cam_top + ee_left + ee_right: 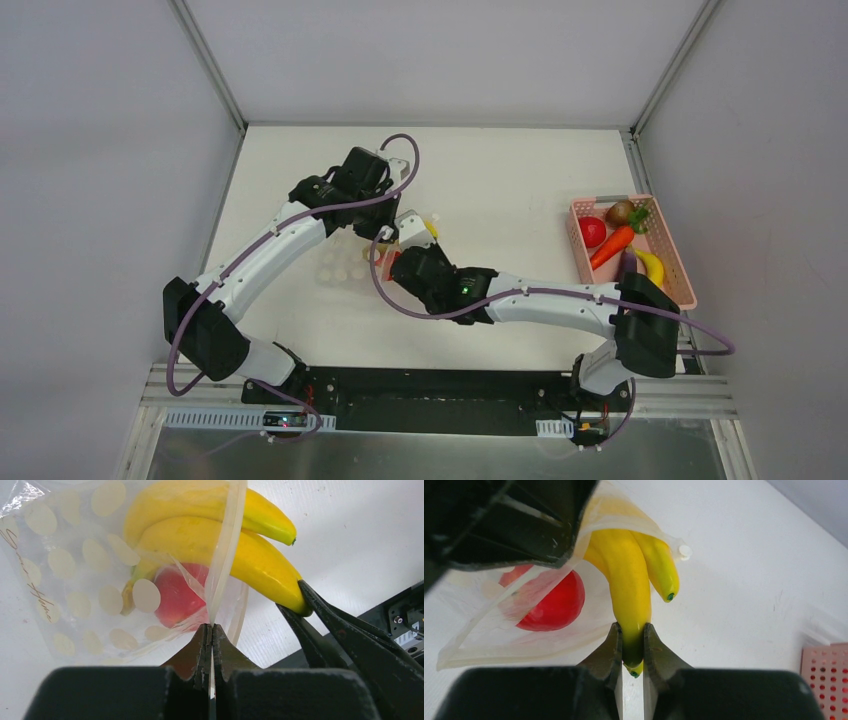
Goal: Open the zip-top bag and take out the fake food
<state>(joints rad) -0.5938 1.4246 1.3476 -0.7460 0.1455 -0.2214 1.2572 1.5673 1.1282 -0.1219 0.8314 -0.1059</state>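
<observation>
- The zip-top bag (75,570) is thin, clear, crinkled film printed with cream oval dots and a line of brown script. It is held up over the matte white table (500,180), left of centre, with its mouth turned to the right.
- A glossy red round fruit (554,605) sits inside the bag behind the film, just beside the pinched lip.
- The left gripper (211,630) has its dark fingers pressed together on the pale, stiffer zip strip at the bag's mouth. The strip rises from between the tips as a narrow band across the fruit.
- The bananas (629,580) are a joined pair in smooth yellow plastic, curved and green-tipped. Their stem end is inside the bag mouth and their tips stick out of it.
- The right gripper (632,635) is clamped on the longer banana near its tip, one finger on each side, with the green tip poking out between them. It sits just beside the left gripper.
- The pink basket (680,260), rigid with a perforated wall, stands at the far right, well apart from the bag. It holds a carrot (612,247), a red ball-shaped piece (592,232) and another yellow banana (650,265).
</observation>
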